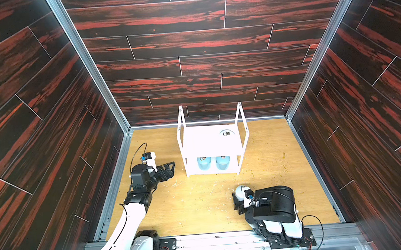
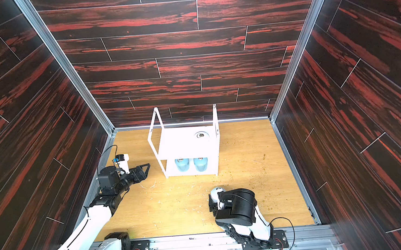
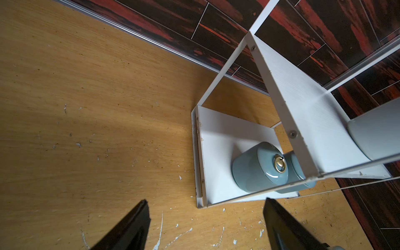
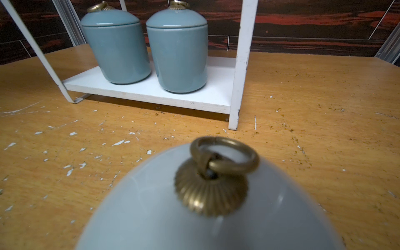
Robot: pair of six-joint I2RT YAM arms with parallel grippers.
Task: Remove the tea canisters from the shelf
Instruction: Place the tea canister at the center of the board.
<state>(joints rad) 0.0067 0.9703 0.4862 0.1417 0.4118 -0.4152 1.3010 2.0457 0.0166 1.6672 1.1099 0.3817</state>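
Observation:
The white two-tier shelf [image 1: 210, 141] stands at the back middle of the wooden floor. Two light blue tea canisters [image 1: 204, 163] [image 1: 222, 162] stand side by side on its lower board, also in the right wrist view [image 4: 116, 49] [image 4: 179, 54]. A white canister [image 1: 227, 133] sits at the top board's back right corner. My right gripper [image 1: 239, 198] is shut on another white canister [image 1: 240, 191] in front of the shelf; its domed lid and ring pull fill the right wrist view [image 4: 151, 216]. My left gripper [image 1: 173, 168] is open and holds nothing, left of the shelf's lower tier.
Dark wood-pattern walls with metal corner rails [image 1: 122, 126] close in the floor on three sides. White scratches and brown crumbs [image 1: 283, 154] mark the floor. Both arm bases sit on the front rail [image 1: 215, 244].

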